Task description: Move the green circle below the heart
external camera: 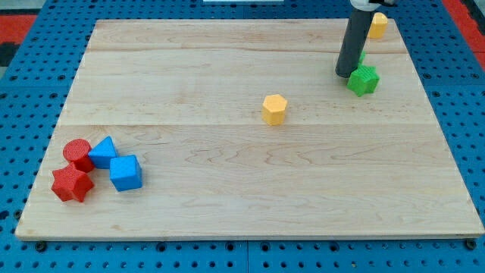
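My tip (pixel 345 74) rests on the board near the view's top right. A green star-shaped block (pixel 364 80) lies just right of the tip, touching or nearly touching it. A sliver of another green block (pixel 361 58) shows behind the rod's right side; its shape is hidden. A yellow block (pixel 377 25) sits at the top right corner, partly behind the rod; its shape cannot be made out. A yellow hexagon (pixel 274 108) lies near the board's middle, left of and below the tip.
At the view's bottom left sits a cluster: a red circle (pixel 77 153), a blue triangle (pixel 103 152), a blue cube (pixel 125 172) and a red star (pixel 72 184). The wooden board (pixel 242 197) lies on a blue pegboard.
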### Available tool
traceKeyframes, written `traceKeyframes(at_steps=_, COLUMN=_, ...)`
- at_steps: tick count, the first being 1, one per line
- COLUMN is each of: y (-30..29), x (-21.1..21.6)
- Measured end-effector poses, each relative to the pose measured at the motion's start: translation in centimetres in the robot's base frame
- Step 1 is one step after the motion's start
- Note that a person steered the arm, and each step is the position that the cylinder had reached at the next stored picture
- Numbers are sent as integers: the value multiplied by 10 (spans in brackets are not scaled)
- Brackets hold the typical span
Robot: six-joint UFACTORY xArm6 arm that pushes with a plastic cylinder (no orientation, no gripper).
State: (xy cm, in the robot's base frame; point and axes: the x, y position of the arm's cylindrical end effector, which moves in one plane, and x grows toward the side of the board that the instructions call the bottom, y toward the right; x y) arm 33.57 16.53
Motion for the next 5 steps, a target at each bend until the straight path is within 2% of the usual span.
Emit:
traceKeyframes(at_steps=3, y=-6, x=-25)
traceKeyframes(at_steps=5, y=18, x=-26)
